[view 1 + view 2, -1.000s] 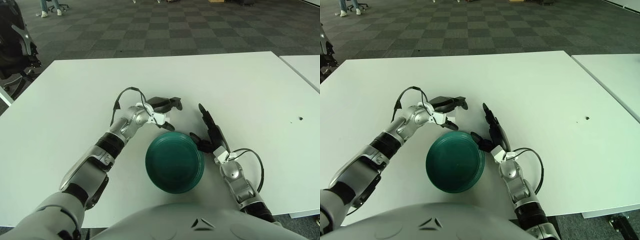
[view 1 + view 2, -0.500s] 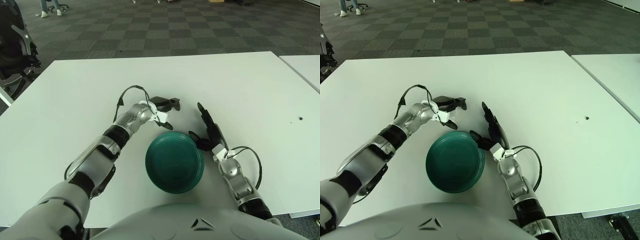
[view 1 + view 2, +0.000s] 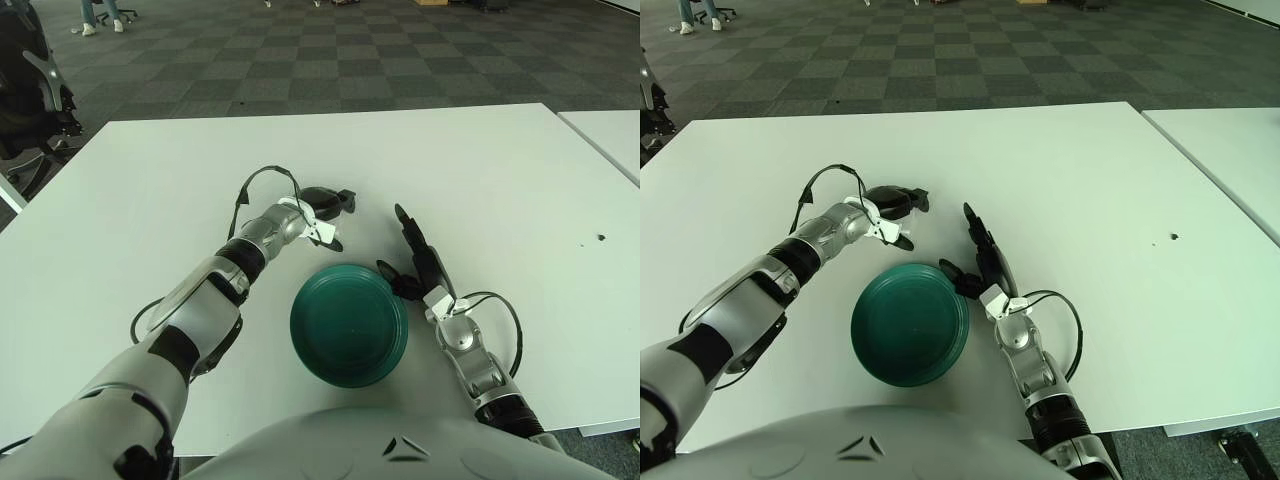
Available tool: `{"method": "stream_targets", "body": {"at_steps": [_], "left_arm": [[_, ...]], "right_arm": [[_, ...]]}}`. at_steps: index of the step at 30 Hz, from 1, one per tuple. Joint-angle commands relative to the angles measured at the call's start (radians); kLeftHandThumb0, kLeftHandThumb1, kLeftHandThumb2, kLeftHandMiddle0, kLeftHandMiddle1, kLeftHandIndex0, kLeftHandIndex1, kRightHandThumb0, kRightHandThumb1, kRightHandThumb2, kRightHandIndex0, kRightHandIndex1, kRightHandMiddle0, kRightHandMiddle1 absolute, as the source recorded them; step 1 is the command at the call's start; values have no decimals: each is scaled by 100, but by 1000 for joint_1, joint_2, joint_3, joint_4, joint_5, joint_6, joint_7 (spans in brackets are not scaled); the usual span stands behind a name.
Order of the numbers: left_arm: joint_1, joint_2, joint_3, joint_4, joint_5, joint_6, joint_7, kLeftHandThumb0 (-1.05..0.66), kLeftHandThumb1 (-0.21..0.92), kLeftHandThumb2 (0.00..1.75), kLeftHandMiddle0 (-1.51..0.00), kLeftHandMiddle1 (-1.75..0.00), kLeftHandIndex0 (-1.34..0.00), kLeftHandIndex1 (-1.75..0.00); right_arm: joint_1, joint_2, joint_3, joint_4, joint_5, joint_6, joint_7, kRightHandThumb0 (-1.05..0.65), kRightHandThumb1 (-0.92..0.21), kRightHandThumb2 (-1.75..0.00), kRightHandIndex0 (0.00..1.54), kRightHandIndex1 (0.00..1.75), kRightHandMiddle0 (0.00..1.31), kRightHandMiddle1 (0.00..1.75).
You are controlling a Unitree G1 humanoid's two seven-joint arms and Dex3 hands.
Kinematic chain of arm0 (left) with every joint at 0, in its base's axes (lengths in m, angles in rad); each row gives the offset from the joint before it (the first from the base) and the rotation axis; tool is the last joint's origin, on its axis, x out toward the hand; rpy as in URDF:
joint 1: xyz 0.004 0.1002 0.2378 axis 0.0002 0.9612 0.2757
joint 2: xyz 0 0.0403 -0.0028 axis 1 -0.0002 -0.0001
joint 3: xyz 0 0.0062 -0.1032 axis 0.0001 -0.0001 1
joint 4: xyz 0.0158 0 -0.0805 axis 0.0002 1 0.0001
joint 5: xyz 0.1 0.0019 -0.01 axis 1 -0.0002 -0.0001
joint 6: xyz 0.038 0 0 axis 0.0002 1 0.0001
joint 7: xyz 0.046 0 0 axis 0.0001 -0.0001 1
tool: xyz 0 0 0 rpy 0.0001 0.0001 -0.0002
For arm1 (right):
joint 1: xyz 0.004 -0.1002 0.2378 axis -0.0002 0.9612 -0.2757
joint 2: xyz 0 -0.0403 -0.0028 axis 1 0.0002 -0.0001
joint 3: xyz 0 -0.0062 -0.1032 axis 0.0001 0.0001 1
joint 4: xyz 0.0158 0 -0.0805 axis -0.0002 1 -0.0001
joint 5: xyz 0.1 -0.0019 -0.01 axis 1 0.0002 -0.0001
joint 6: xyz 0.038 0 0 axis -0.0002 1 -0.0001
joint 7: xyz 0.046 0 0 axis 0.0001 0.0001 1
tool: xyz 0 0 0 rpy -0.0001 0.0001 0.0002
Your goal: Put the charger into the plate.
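A dark green plate [image 3: 349, 325] sits on the white table [image 3: 150, 200] close to my body. Just beyond its far left rim, my left hand [image 3: 330, 215] has its black fingers partly open. My right hand [image 3: 412, 255] shows beside the plate's right rim, fingers stretched out and holding nothing, its thumb at the rim.
A second white table [image 3: 610, 135] stands to the right across a narrow gap. A black chair [image 3: 30, 90] is off the table's left corner. A small dark speck [image 3: 601, 238] marks the table at the right.
My left hand's fingers have stayed partly open, and the hand has shifted slightly away from me. The right hand and plate have barely moved.
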Motion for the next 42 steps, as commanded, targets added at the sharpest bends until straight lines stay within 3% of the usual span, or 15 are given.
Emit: {"method": "stream_targets", "body": {"at_steps": [1,20,30,34,39,41,42], "left_arm": [[-31,15,-24,76,41,45,85,-96,92,37,-23,0,-3,-110],[-61,23,-58,186,54,60,198,-95,92,36,-23,-1,-11,-116],[-60,79,-106,243,83,20,211,-91,92,28,-27,-3,-12,-117],[-58,99,-120,283,89,5,203,-89,92,27,-33,-5,-14,-118],[-65,97,-78,326,26,16,65,-86,92,25,-40,-10,-18,-124],[-61,94,-54,333,-5,28,11,-83,92,23,-38,-30,-21,-130],[-58,94,-46,334,-17,32,-6,-81,92,22,-32,-51,-22,-135]], "right_arm": [[137,48,38,255,-12,57,-19,-103,-92,-60,4,1,0,2],[138,48,25,221,29,113,28,-100,-92,-63,4,0,0,8],[143,56,7,184,64,167,77,-102,-92,-56,3,0,0,13],[145,53,7,173,63,176,80,-102,-92,-56,3,0,0,13],[153,49,3,156,63,186,88,-102,-92,-56,4,0,0,15],[155,45,1,148,65,189,96,-102,-92,-56,4,1,0,16],[157,42,0,145,67,192,100,-103,-92,-57,5,1,0,17]]}}
